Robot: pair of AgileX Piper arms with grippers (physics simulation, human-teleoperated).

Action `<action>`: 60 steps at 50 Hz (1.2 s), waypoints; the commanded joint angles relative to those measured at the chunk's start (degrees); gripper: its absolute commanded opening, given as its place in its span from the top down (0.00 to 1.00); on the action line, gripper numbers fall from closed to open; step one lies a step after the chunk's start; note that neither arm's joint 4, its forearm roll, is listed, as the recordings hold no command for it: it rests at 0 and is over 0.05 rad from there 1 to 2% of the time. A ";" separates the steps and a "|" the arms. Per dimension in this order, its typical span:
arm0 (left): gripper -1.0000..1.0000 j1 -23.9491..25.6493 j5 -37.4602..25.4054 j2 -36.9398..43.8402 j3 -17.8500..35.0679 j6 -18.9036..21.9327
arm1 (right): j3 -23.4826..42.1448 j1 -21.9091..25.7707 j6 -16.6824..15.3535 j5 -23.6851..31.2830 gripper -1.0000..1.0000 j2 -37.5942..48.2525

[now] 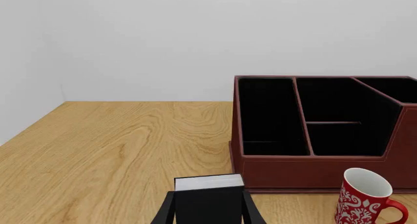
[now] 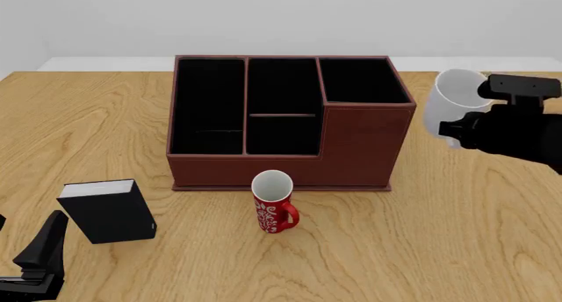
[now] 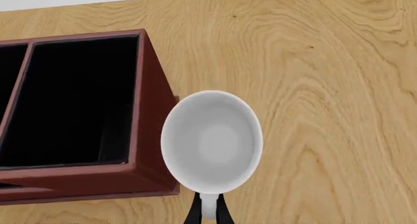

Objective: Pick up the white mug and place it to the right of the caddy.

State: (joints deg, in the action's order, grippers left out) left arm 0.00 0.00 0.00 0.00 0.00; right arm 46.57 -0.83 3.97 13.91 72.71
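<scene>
- The plain glossy white ceramic mug (image 2: 457,104) hangs tilted in the air just right of the large reddish-brown box caddy (image 2: 364,144), clear of the wooden table (image 2: 474,236).
- The right gripper (image 3: 207,212) has its jaws pinched shut on the mug's handle.
- The left gripper (image 1: 208,212) is parted, holding nothing, with the small black book (image 2: 110,210) just ahead.

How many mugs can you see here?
2. The white mug is held by the right gripper beside the caddy; the red mug stands before the caddy.
</scene>
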 commanded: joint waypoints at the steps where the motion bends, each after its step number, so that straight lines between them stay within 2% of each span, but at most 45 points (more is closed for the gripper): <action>1: 0.00 0.00 0.00 0.00 0.00 0.00 | -0.28 0.55 0.59 -0.87 1.00 0.87; 20: 0.00 0.00 0.00 0.00 0.00 0.00 | -0.20 0.09 1.11 -2.37 1.00 3.38; 29: 0.00 0.00 0.00 0.00 0.00 0.00 | 0.80 0.02 2.71 -3.57 1.00 5.67; 60: 0.00 0.00 0.00 0.00 0.00 0.00 | 2.50 0.28 2.96 -6.02 1.00 12.55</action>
State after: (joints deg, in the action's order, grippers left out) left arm 0.00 0.00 0.00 0.00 0.00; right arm 48.48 -0.53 6.17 8.79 83.53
